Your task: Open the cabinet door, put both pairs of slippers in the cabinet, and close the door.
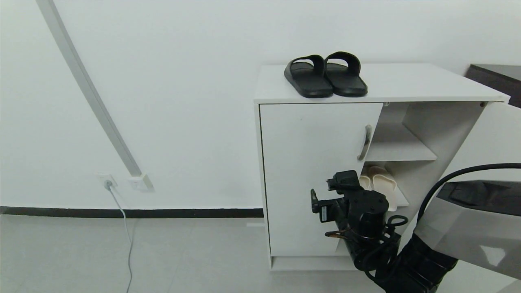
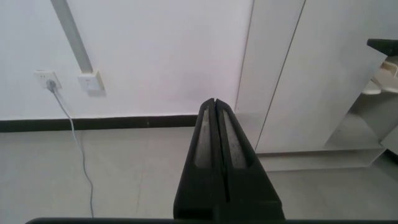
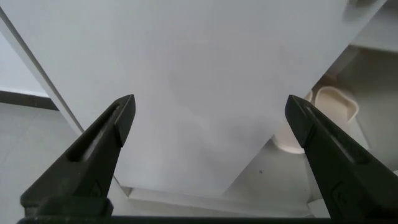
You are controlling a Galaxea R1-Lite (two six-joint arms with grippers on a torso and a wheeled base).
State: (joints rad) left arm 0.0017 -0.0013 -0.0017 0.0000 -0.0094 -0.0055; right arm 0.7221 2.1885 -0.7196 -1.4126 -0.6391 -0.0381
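White cabinet (image 1: 407,81) is my landmark: its right door (image 1: 496,134) stands swung open and its left door (image 1: 313,175) is shut. Cream slippers (image 1: 382,185) lie inside on the cabinet's lower shelf, so I judge that pair is done. Black slippers (image 1: 325,75) sit side by side on the cabinet's top, near its front edge above the left door, where a grasp from the front can reach them. My right gripper (image 3: 209,102) hangs low before the left door, close to the opening. Its jaws are spread wide and hold nothing, which I judge suits taking the next pair. My left gripper (image 2: 215,140) is pressed together and empty, well apart from the cabinet, out of the way. What remains, I think, is going up to the cabinet's top for the black pair, then closing the right door.
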